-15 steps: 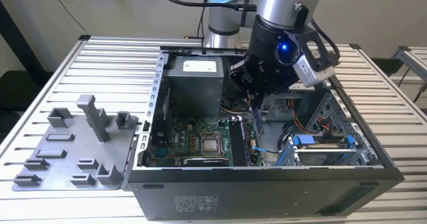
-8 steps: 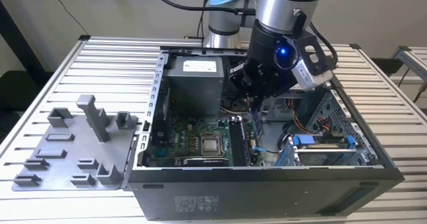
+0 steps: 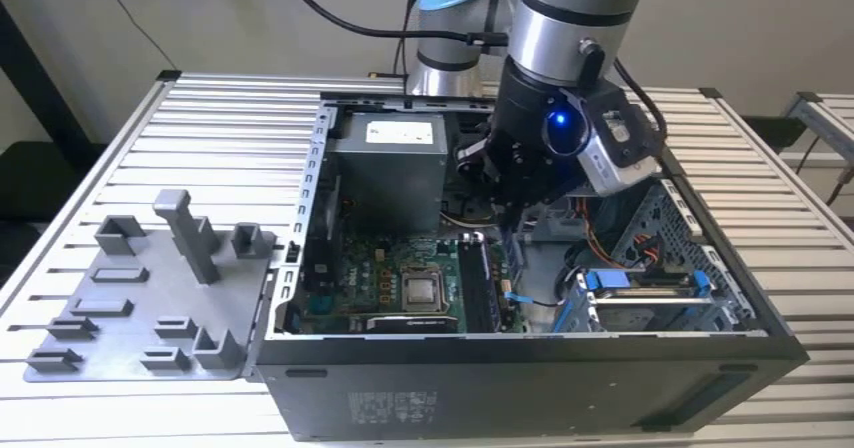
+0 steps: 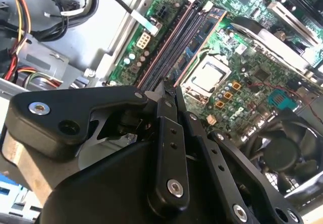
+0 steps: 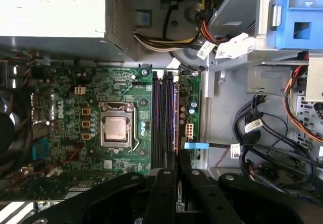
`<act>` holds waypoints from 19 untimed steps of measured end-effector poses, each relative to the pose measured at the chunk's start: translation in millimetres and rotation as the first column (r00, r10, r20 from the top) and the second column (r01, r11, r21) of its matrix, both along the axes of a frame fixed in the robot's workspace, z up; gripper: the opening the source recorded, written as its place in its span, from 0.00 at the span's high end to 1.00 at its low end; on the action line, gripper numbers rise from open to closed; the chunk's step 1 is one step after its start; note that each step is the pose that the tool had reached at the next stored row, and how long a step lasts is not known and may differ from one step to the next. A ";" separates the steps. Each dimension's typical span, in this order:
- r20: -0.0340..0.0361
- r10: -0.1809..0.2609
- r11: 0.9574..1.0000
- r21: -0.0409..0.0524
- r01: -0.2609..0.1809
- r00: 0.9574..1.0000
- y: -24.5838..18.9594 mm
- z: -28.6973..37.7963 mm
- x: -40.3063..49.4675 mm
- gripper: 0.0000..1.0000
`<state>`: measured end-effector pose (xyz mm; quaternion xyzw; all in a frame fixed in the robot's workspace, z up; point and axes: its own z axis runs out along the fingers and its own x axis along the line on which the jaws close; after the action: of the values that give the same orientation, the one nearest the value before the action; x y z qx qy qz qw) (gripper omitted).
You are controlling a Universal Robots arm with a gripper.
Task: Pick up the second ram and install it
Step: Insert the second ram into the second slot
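Note:
The second ram [image 4: 202, 32] is a thin blue stick standing on edge along the memory slots [image 3: 477, 278] of the green motherboard, beside the processor socket [image 5: 115, 128]. In both wrist views it runs straight out from my fingertips. My gripper [image 4: 169, 85] reaches down inside the open computer case [image 3: 534, 353], its black fingers pinched together on the near end of the ram [image 5: 175, 118]. In the first wrist view the gripper [image 5: 176, 158] sits at the end of the slot row. In the exterior view the gripper [image 3: 514, 213] hangs just above the slots, its tips partly hidden by the wrist.
A grey power supply [image 3: 387, 168] stands to the left of the gripper. Bundled cables [image 5: 262, 133] and the blue drive bay [image 3: 641, 288] crowd the side away from the socket. A black fan [image 4: 282, 153] lies past the socket. A grey parts fixture [image 3: 147, 298] lies at the exterior view's left.

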<state>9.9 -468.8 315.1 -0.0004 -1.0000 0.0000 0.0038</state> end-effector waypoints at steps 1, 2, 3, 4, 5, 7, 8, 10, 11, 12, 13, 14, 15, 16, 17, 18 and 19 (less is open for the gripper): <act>0.000 0.000 1.000 0.000 0.000 1.000 0.0 -1.8 0.0 0.86; 0.000 0.000 1.000 0.000 0.000 1.000 -0.2 -3.7 0.0 0.86; 0.000 0.000 1.000 0.000 0.000 1.000 -0.5 -5.5 -0.1 0.86; 0.000 0.000 1.000 0.000 0.000 1.000 -1.3 -6.8 0.0 0.86; 0.001 0.000 1.000 -0.001 0.000 1.000 -2.4 -7.2 0.0 0.86; 0.004 0.000 1.000 0.000 0.000 1.000 -3.2 -8.5 -0.8 0.86; 0.005 0.000 1.000 0.000 0.000 1.000 -3.2 -10.3 -2.8 0.86; 0.005 -0.005 1.000 -0.001 0.005 1.000 -3.3 -13.8 -4.6 0.86; 0.005 -0.010 1.000 -0.001 0.010 1.000 -3.2 -15.6 -5.2 0.86; 0.005 -0.015 1.000 -0.002 0.015 1.000 -3.1 -17.4 -6.0 0.86; 0.005 -0.019 1.000 -0.003 0.019 1.000 -2.7 -19.2 -7.0 0.86; 0.005 -0.022 1.000 -0.003 0.022 1.000 -2.4 -21.0 -8.2 0.86; 0.005 -0.024 1.000 -0.004 0.024 1.000 -2.2 -23.0 -10.0 0.86; 0.005 -0.024 1.000 -0.004 0.024 1.000 -2.0 -24.8 -11.8 0.86; 0.005 -0.024 1.000 -0.004 0.024 1.000 -1.8 -26.5 -14.0 0.86; 0.005 -0.024 1.000 -0.004 0.024 1.000 -1.7 -28.4 -16.5 0.86; 0.005 -0.024 1.000 -0.004 0.024 1.000 -1.6 -30.2 -19.0 0.86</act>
<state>-9.2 -470.4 284.9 -0.0125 -0.9999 0.0018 0.0014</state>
